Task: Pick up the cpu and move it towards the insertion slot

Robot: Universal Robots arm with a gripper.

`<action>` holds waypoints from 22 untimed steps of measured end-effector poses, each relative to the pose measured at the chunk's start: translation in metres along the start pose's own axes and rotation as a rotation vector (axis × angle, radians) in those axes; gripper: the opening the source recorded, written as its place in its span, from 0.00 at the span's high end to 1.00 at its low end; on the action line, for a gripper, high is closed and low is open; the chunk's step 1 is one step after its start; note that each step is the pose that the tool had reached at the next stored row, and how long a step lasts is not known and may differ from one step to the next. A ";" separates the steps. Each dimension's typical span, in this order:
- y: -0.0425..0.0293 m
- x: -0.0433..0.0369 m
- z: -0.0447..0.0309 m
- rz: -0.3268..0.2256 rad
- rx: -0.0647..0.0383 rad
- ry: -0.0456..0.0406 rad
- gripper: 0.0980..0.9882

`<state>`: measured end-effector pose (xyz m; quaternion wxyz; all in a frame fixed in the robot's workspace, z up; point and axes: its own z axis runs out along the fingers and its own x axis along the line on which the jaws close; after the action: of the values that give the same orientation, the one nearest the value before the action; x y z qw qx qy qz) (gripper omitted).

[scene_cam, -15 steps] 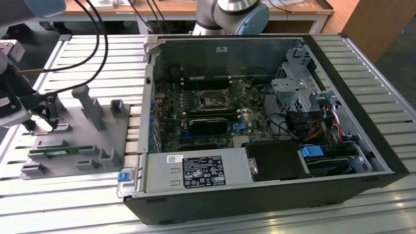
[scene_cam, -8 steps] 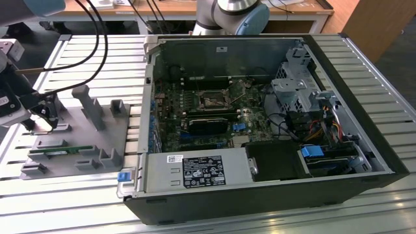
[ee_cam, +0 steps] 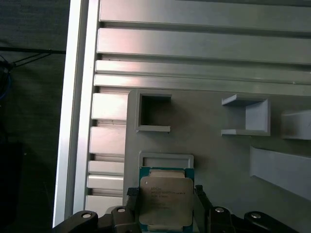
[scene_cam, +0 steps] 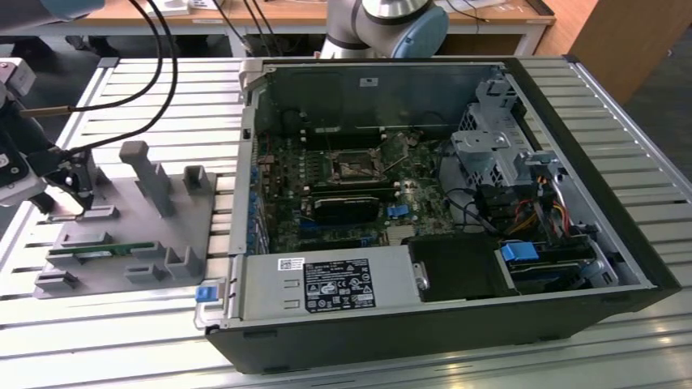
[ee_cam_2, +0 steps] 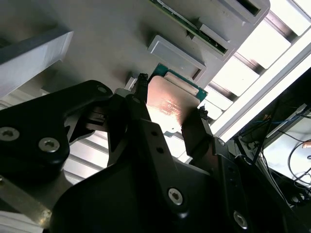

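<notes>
At the grey fixture plate's (scene_cam: 206, 235) edge on the exterior view's left, the gripper (scene_cam: 74, 198) clamps the cpu (ee_cam: 166, 201) by two opposite sides — a shiny silver-topped, green-rimmed square. The insertion slot (scene_cam: 355, 166) lies well apart, inside the computer case (scene_cam: 433, 328).

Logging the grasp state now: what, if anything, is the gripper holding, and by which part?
The cpu. The gripper pinches it by two opposite side edges, one finger on each, leaving its shiny top bare.
</notes>
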<state>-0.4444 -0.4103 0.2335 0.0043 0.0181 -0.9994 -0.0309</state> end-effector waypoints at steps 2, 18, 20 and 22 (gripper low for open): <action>0.0000 0.0000 -0.0004 0.000 0.000 0.0000 0.52; 0.0007 0.0001 -0.0110 0.000 0.000 0.0000 0.52; 0.0008 0.0001 -0.0123 0.000 0.000 0.0000 0.52; 0.0008 0.0001 -0.0130 0.000 0.000 -0.0003 0.52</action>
<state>-0.4444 -0.4103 0.2465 0.0041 0.0181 -0.9993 -0.0309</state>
